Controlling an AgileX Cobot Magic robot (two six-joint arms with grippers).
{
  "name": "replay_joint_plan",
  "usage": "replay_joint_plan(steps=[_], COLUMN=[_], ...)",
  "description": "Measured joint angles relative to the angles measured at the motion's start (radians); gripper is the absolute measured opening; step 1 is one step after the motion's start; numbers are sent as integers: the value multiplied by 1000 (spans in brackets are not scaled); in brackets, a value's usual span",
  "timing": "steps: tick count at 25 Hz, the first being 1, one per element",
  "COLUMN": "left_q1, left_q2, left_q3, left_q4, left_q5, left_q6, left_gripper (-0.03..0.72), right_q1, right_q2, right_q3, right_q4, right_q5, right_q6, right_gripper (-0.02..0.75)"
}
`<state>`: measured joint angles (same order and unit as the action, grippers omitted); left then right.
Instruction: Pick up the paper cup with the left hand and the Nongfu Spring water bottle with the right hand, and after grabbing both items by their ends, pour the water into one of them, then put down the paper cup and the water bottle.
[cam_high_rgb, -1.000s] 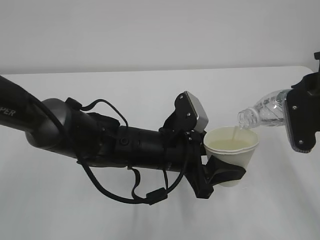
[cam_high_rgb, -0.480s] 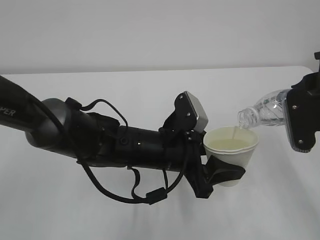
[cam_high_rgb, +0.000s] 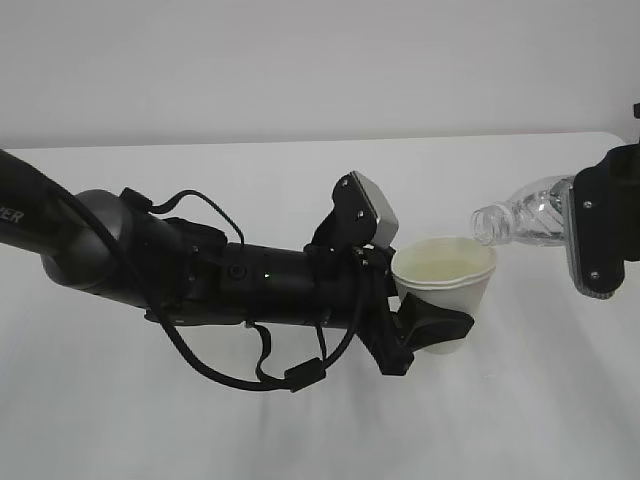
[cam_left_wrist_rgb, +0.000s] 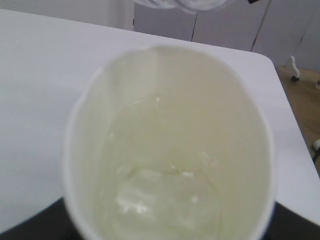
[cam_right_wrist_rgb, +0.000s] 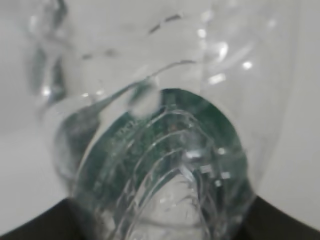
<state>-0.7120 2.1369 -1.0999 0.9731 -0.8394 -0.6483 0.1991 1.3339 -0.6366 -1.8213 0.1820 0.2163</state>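
Observation:
My left gripper is shut on the lower part of the white paper cup, holding it upright above the table. In the left wrist view the paper cup fills the frame, with clear water pooled at its bottom. At the right edge, my right gripper is shut on the base end of the Nongfu Spring water bottle, which lies almost level with its open mouth pointing left, just above and right of the cup's rim. No stream shows. The bottle with its green label fills the right wrist view.
The white table spreads under both arms, with its far edge against a pale wall. The left arm's black body and looping cables stretch across the left half. Floor and a cabinet show past the table's corner.
The pouring stream has stopped; the bottle has tipped back toward level and risen slightly. The left arm has carried the cup a little left, away from the bottle's mouth.

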Motion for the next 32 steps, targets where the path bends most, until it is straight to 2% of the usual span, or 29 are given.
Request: replay_joint_plan(steps=[10,26,32], left_q1=[0,0,0], left_q2=[0,0,0], left_q3=[0,0,0], left_q4=[-4,-6,-11], left_q5=[0,0,0], left_q6=[0,0,0], left_gripper=[414,414,414], right_q1=[0,0,0], right_q2=[0,0,0], right_q3=[0,0,0], right_q4=[0,0,-3], right_q5=[-94,-138,-166], right_q6=[142,514,578], right_gripper=[366,366,366])
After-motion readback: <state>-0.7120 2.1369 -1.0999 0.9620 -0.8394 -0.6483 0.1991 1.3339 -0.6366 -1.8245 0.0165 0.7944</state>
